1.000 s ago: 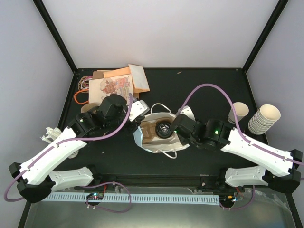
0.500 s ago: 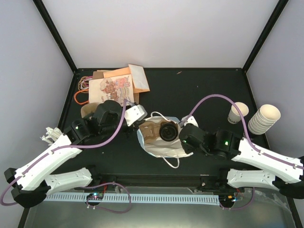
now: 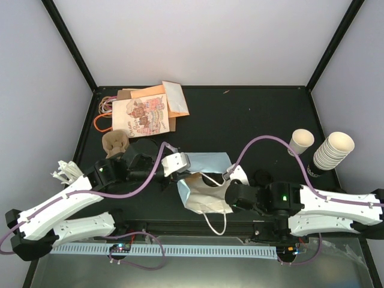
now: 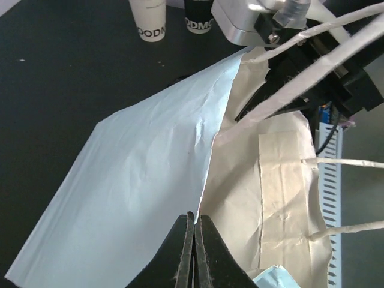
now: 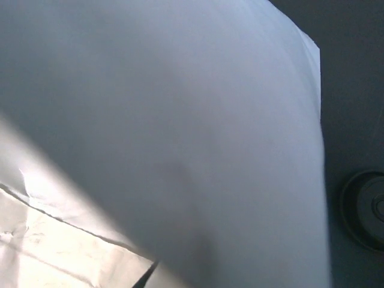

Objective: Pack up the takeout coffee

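Pinches paper bag (image 3: 207, 165) with left tool (image 4: 193, 221); cannot tell grip of right tool (image 3: 228, 193); shows takeout coffee (image 5: 365, 207) outside, seemingly unpacked.

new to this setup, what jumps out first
A pale blue bag lies crumpled mid-table with both arms on it: the left gripper pinches its edge, the right gripper sits at its right side. A cup stack stands at the right edge, a printed bag back left.

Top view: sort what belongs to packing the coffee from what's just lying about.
Job: pale blue paper bag, gripped by left gripper and right gripper; black round plastic lid of the coffee cup.
Lying about: single cream paper cup; stack of cream cups; printed paper bags; brown pulp carrier.
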